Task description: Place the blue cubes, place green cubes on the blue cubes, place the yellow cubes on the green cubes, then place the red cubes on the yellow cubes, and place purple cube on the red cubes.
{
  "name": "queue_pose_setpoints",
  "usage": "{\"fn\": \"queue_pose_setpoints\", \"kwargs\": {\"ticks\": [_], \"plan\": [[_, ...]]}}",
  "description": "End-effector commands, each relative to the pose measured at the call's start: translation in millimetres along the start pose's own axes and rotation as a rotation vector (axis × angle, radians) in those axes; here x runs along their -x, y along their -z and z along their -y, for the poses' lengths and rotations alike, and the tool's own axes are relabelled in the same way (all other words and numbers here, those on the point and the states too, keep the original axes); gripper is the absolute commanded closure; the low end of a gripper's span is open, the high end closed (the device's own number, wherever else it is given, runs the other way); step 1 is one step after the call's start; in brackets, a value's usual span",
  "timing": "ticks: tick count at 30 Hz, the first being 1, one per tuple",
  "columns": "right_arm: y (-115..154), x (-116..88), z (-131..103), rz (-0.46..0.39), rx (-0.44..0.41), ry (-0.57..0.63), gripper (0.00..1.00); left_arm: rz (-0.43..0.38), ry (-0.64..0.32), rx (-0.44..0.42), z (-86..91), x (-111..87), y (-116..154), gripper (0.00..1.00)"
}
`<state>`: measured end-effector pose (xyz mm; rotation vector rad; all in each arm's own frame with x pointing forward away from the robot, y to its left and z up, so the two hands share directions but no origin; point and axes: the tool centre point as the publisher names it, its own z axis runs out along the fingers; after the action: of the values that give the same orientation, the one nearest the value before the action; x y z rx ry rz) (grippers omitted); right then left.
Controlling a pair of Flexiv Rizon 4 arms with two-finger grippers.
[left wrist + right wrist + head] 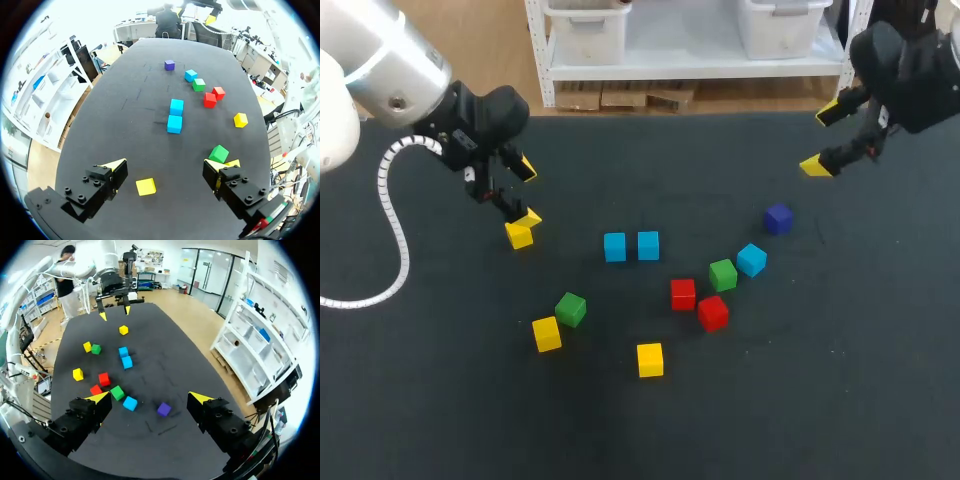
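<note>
The dark surface [840, 400] carries two blue cubes [614, 247] side by side near its middle. Right of this pair cluster two red cubes [683, 293], a green cube [723, 274], a third blue cube [751, 259] and, beyond it, the purple cube [778, 218]. Left of the pair, the left hand [527, 192] hangs wide open and empty over a yellow cube [519, 236]. Far right of the pair, the right hand [822, 140] gapes empty too.

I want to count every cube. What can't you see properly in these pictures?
Left wrist view: a yellow cube beside the green cube is mostly hidden behind one of the left fingers.
Head view: the right arm is cut off by the picture's edge.
</note>
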<state>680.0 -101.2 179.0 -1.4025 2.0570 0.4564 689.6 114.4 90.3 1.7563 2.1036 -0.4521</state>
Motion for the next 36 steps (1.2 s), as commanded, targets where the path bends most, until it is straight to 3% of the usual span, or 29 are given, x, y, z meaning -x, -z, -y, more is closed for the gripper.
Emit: {"fn": "queue_pose_setpoints", "kwargs": {"ticks": [1, 9, 13, 18, 26, 31, 36], "plan": [[-1, 1, 6, 0.004, 0.158, 0.002, 0.0, 0.004, -0.002, 0.001, 0.4, -1.3, 0, 0.0], [-1, 1, 6, 0.004, 0.158, 0.002, 0.0, 0.004, -0.002, 0.001, 0.4, -1.3, 0, 0.0], [-11, 2, 14, -0.084, 0.144, 0.264, 0.0, 0.004, -0.002, 0.001, 0.4, -1.3, 0, 0.0], [-26, 1, 10, -0.156, 0.224, 0.52, 0.0, 0.004, -0.002, 0.001, 0.4, -1.3, 0, 0.0], [-46, -16, 0, -0.105, 0.384, 0.765, 0.0, 0.004, -0.002, 0.001, 0.4, -1.3, 0, 0.0], [-59, -33, -10, -0.11, 0.499, 0.91, 0.0, 0.004, -0.002, 0.001, 0.4, -1.3, 0, 0.0], [-75, -44, -19, -0.131, 0.554, 0.991, 0.0, 0.004, -0.002, 0.001, 0.4, -1.3, 0, 0.0]]}}
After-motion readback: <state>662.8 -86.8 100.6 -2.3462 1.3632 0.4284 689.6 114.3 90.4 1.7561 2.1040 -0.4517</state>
